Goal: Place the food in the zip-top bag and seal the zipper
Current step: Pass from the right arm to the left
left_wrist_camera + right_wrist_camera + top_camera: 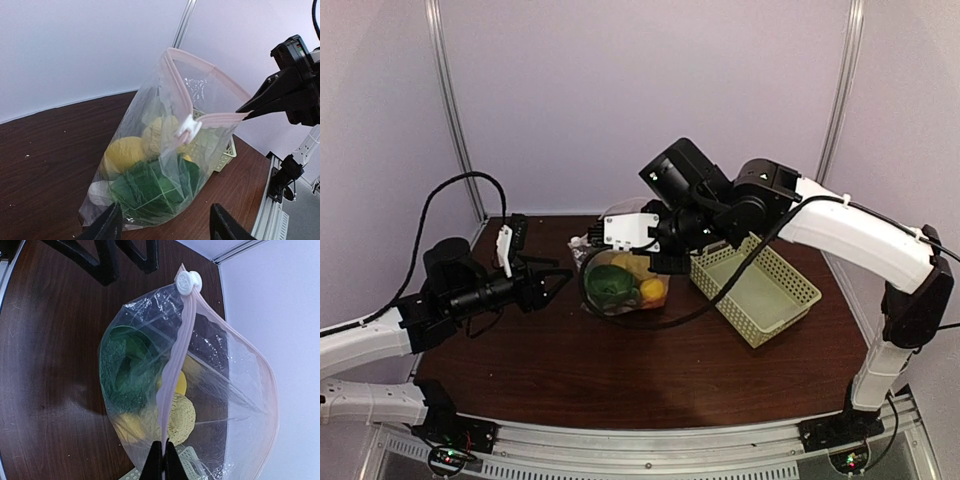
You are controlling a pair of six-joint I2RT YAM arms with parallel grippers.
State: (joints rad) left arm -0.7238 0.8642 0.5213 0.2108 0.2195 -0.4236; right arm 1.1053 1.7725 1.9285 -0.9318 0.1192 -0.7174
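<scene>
The clear zip-top bag [625, 288] stands on the table with the food inside. I see a green leafy vegetable [150, 187], a yellow lemon piece [125, 152] and a pale bumpy potato [184, 415]. My right gripper [163, 460] is shut on the pink zipper strip [175, 365] and holds the bag's mouth up. The white slider tab [189, 129] sits at the strip's end nearest my left gripper. The mouth beside it gapes open. My left gripper [165, 227] is open and empty, held up to the left of the bag, not touching it.
A pale green lattice basket [760, 290] lies to the right of the bag, partly under my right arm. A black cable [720, 295] loops down over the basket and the bag's base. Nothing lies at the back left.
</scene>
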